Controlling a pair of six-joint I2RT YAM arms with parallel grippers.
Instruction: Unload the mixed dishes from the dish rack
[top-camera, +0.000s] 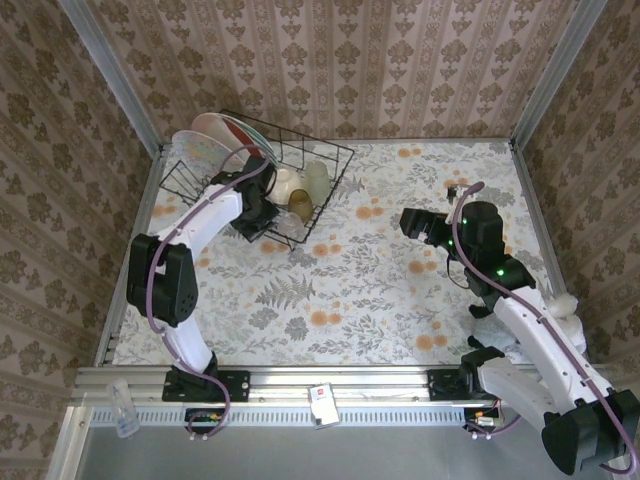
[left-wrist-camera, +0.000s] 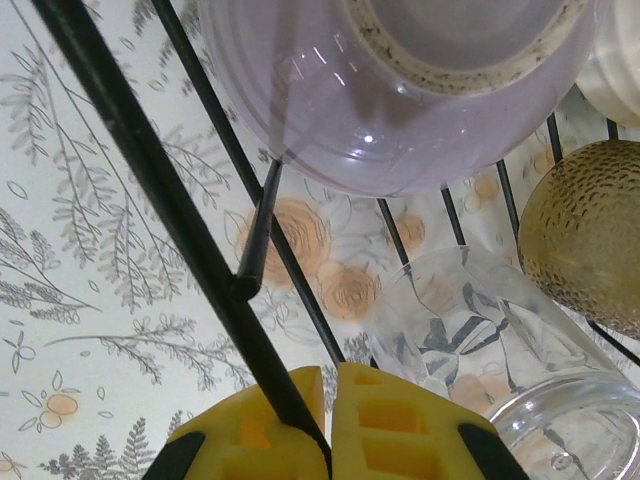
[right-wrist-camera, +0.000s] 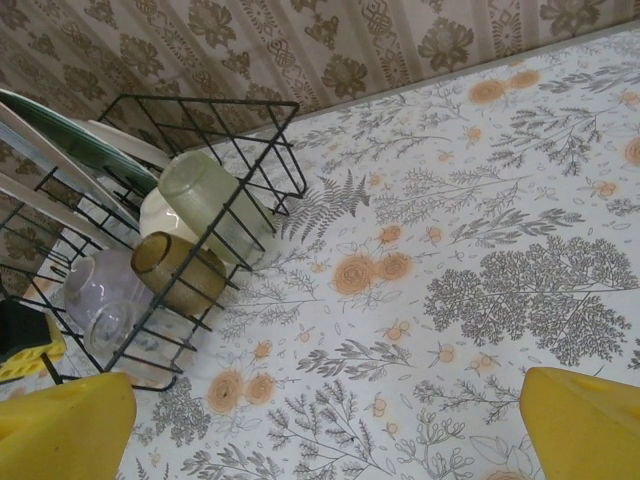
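Dish rack (top-camera: 290, 131) sits at far left of floral counter (top-camera: 400, 300), loaded. Plates (top-camera: 215, 140) stand upright in its left part. Lavender bowl (left-wrist-camera: 400, 90), amber cup (left-wrist-camera: 590, 240), pale-green cup (right-wrist-camera: 205, 195) and clear glass (left-wrist-camera: 500, 340) lie in right part. Left tool (left-wrist-camera: 328, 425) clenched on black rack wire at near side. Right tool (top-camera: 415, 222) released, fingers wide apart, hovering over counter well right of rack.

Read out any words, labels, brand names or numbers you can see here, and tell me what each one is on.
No text can be read.
Small white and red tag on the front rail: its marks are too small to read.
Dish rack and the cups in it: no lettering shows.
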